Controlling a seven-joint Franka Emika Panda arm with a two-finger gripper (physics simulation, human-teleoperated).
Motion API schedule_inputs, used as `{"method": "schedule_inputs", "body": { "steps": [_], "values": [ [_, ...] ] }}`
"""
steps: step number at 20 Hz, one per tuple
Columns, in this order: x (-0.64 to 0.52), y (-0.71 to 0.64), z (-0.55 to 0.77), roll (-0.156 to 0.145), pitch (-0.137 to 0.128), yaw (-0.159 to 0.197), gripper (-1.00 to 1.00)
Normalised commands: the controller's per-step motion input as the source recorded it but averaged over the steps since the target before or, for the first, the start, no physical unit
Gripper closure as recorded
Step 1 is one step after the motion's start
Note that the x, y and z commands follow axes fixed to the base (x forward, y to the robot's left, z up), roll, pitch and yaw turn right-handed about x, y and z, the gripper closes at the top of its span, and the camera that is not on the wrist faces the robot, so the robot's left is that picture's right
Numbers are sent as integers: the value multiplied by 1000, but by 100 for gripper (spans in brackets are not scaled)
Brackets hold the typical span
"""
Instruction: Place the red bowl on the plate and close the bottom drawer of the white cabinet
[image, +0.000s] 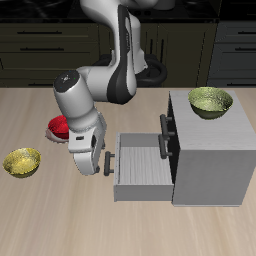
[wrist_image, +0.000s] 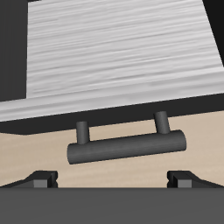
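Note:
The white cabinet (image: 212, 152) has its bottom drawer (image: 142, 166) pulled out, and the pale tray (wrist_image: 118, 57) is bare inside. The drawer's dark bar handle (image: 108, 162) (wrist_image: 127, 150) sticks out from the front panel. My gripper (image: 94, 160) (wrist_image: 112, 182) hangs right in front of that handle, open. Its fingertips (wrist_image: 38, 181) are spread wider than the bar and do not touch it. The red bowl (image: 57, 127) sits farther back, half hidden behind my arm. The plate is partly hidden.
One yellow-green bowl (image: 22, 162) lies on the table near my arm. Another yellow-green bowl (image: 210, 101) rests on top of the cabinet. The upper drawer's dark handle (image: 165, 124) sits just above the open drawer.

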Motion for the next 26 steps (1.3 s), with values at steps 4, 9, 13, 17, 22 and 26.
{"method": "schedule_inputs", "body": {
  "steps": [4,9,13,17,22,26],
  "values": [
    [89,73,-39,8,-2,-9,-100],
    [113,91,30,14,-18,10,-100],
    [90,46,0,6,-29,2,-100],
    [86,81,13,5,-34,-1,-100],
    [134,108,93,14,-49,-13,-100],
    [116,85,20,19,-10,1,-100]
  ]
}}
